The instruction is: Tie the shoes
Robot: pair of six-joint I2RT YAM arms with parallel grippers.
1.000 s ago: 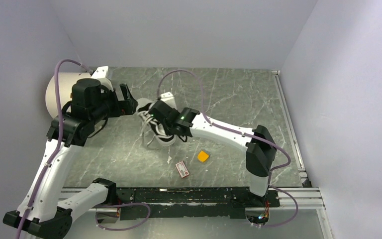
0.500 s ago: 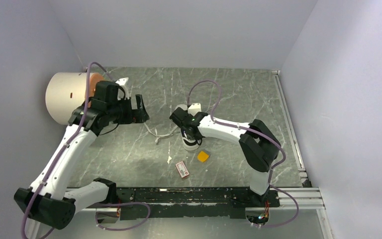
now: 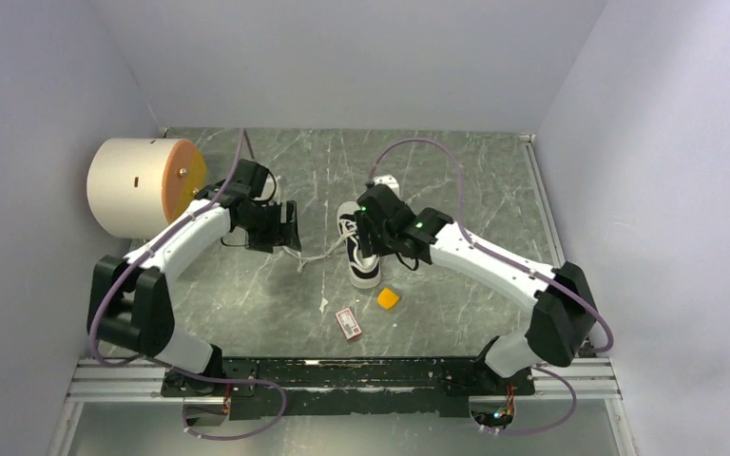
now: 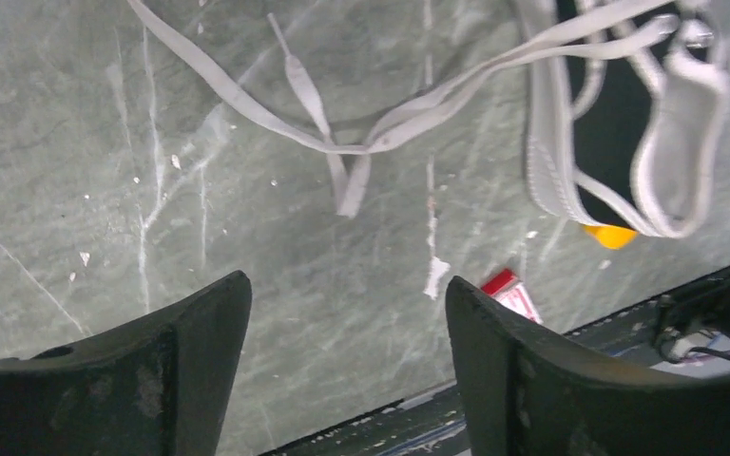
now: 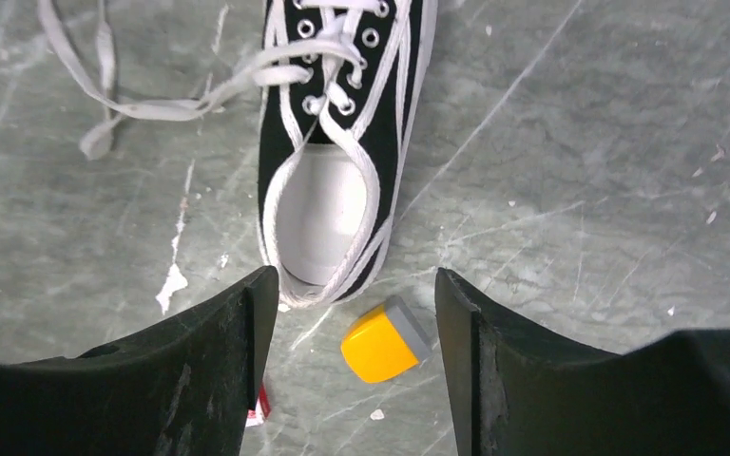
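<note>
Small low-top sneaker (image 3: pixel 361 256) of black canvas with white rubber sole and white stitching, near the middle of the surface (image 3: pixel 475 190), upright on its sole, toe toward 12 o'clock, heel toward 6 o'clock. Pale smooth insole showing through the oval opening, metal-ringed eyelets along both flaps. Flat woven white laces (image 3: pixel 316 255) untied, threaded loosely through the eyelets and trailing limp toward 9 o'clock, crossing each other on the stone and ending in flattened tips. Surface of grey-green marble look, veined with white, scuffed and flecked with pale chips. Left gripper (image 3: pixel 290 226) at 9 o'clock of the sneaker, facing the lace ends, curved black fingers spread wide with nothing between them. Right gripper (image 3: pixel 373 217) over the sneaker's middle, hiding part of it from above, fingers likewise spread wide and bare. Glossy rounded orange block (image 3: pixel 389 298) with a grey end just off the heel at 5 o'clock, not touching the sole. Flat red-and-white card (image 3: pixel 349 322) at 6 o'clock of the sneaker, nearer the arm bases. Large cream drum (image 3: pixel 133 187) on its side, tan round face toward the middle, at the 9 o'clock edge, well apart from the rest.
</note>
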